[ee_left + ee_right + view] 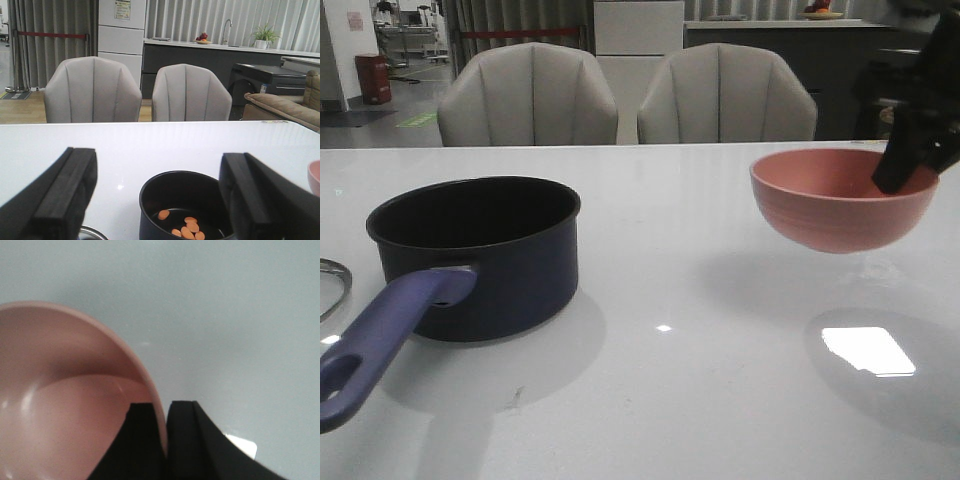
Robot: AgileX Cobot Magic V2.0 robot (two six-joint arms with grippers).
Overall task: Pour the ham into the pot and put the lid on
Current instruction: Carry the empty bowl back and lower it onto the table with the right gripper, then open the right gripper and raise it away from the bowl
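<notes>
Navy pot (480, 255) sits on the white table (720, 400), orange ham (186, 229) inside. The left gripper (159, 200) gapes empty; the right gripper (162, 430) pinches the lifted pink bowl (840, 200).

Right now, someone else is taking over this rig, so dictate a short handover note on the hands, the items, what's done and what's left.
Right hand: shut on the rim of the pink bowl, holding it in the air to the right of the pot. The bowl's visible inside looks empty.
Left hand: open, holding nothing, hovering near the pot.
Ham: already lying in the bottom of the pot.
Lid: only its rim shows at the table's left edge, beside the pot handle.
Done: pouring.
Left: set the bowl down, pick up the lid, cover the pot.
</notes>
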